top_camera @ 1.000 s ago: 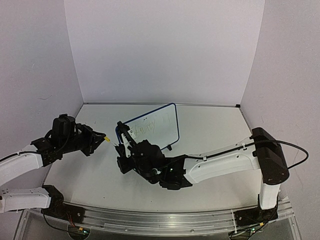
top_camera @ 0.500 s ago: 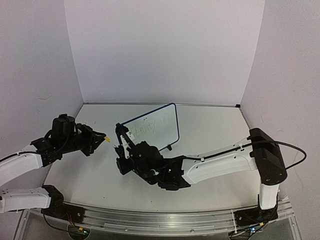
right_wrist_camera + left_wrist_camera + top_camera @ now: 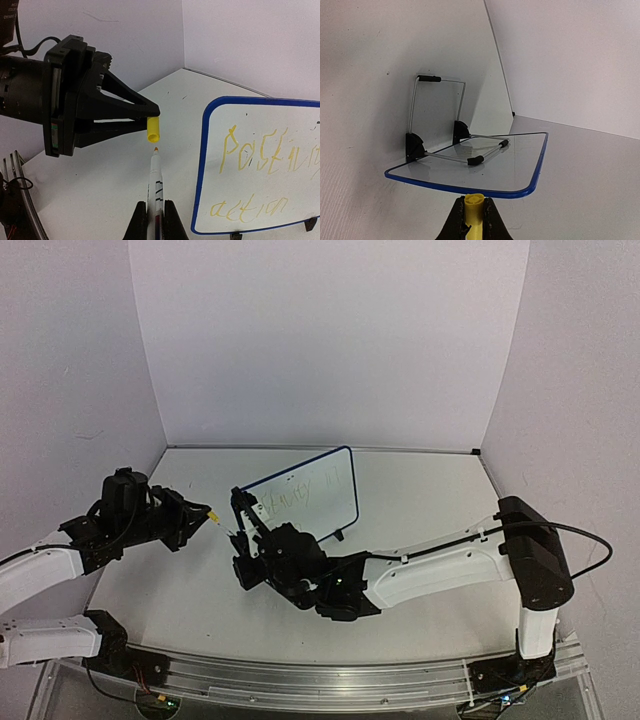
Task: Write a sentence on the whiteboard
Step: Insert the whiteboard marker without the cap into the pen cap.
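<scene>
Sentence progress: the sentence (image 3: 255, 160) is on the board in yellow, in two lines. The top line starts "Posi" and runs out of the right wrist view, and the lower line reads "action". The writing looks finished, and recapping the pen seems to be what is left.
Right gripper (image 3: 154, 220): its two fingers are clamped on the barrel of a white marker (image 3: 155, 185), which points straight out ahead of them.
Marker tip: it is bare and yellow, lifted off the writing surface and touching nothing.
Yellow cap (image 3: 152, 129): it sits just beyond the tip with its open end towards it. A small gap remains and the two are roughly in line.
Left gripper (image 3: 473, 215): it is closed around the cap and holds it out towards the marker from the far side of the tip.
Whiteboard (image 3: 260, 187): it is beside the marker on its right, near but apart from the tip. It stands almost upright on small black feet (image 3: 311, 223), with its blue-edged face towards the right wrist camera.
Wire stand (image 3: 440, 120): it is folded out behind the board and shows only from the left wrist.
Table (image 3: 420, 490): this white surface lies under both arms and carries the board.
Next step, as a judgement: push the tip into the cap, which needs the two well lined up.
</scene>
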Available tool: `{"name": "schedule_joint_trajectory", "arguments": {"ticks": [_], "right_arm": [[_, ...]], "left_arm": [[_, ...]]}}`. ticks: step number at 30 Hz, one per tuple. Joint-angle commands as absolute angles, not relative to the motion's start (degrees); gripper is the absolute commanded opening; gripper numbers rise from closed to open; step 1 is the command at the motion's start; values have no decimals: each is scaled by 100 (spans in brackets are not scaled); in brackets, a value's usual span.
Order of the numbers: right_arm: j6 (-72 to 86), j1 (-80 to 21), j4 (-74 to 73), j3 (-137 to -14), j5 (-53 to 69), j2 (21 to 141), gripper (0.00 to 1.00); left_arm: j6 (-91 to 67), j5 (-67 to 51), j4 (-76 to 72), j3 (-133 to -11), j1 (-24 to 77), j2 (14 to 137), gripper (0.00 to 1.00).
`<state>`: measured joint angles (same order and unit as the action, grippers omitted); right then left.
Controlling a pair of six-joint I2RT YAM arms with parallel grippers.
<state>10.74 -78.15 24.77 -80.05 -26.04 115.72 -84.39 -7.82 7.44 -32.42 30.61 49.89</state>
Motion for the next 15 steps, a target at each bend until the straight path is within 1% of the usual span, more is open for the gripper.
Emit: {"name": "schedule_joint_trajectory", "arguments": {"ticks": [1,15], "right_arm": [[1086,-7813,2615,-8080,-2664,11474,0],[1031,-7813,2663,-8096,-2649,11494,0]], "left_arm": [[-8391,-664,696,-3232,3082,4899,0],[-8184,-733,978,-3380,3085,5027,0]]}}
